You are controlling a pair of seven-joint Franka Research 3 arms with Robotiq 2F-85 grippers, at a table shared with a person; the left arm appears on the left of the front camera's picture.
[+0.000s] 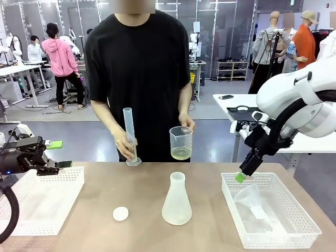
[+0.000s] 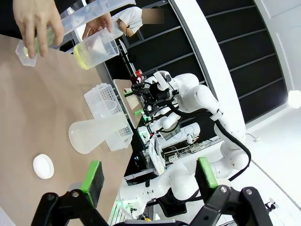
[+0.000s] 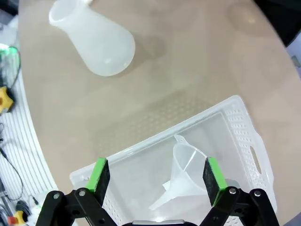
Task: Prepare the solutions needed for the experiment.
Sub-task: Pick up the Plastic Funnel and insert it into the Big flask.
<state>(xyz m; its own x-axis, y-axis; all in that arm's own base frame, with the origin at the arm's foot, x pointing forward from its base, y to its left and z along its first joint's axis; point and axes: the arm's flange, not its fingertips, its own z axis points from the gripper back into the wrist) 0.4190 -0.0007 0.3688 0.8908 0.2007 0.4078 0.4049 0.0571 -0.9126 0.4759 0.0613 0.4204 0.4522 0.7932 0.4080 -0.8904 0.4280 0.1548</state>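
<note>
Grippers: left gripper [image 1: 59, 154] jaws spread, empty, near left basket [image 1: 52, 169]; right gripper [image 3: 155, 172] jaws spread, empty, above right basket [image 1: 283, 242] with funnel [image 3: 188, 162] inside. Flask [image 1: 177, 202] upright mid-table. Beaker [image 1: 180, 137] held in person's hand [image 1: 186, 123] over far table edge. Solutions [image 1: 181, 153]: shallow yellowish layer in beaker; likely light, sloshes easily. Grip beaker wall, keep level. No legible writing.

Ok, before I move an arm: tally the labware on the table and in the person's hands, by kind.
White perforated plastic baskets: 2 (left, right)
Translucent conical plastic flask: 1
Clear plastic funnel, lying in the right basket: 1
Small white round disc: 1
Tall clear graduated cylinder: 1
Clear plastic beaker holding pale yellow solution: 1
Total: 7
</note>
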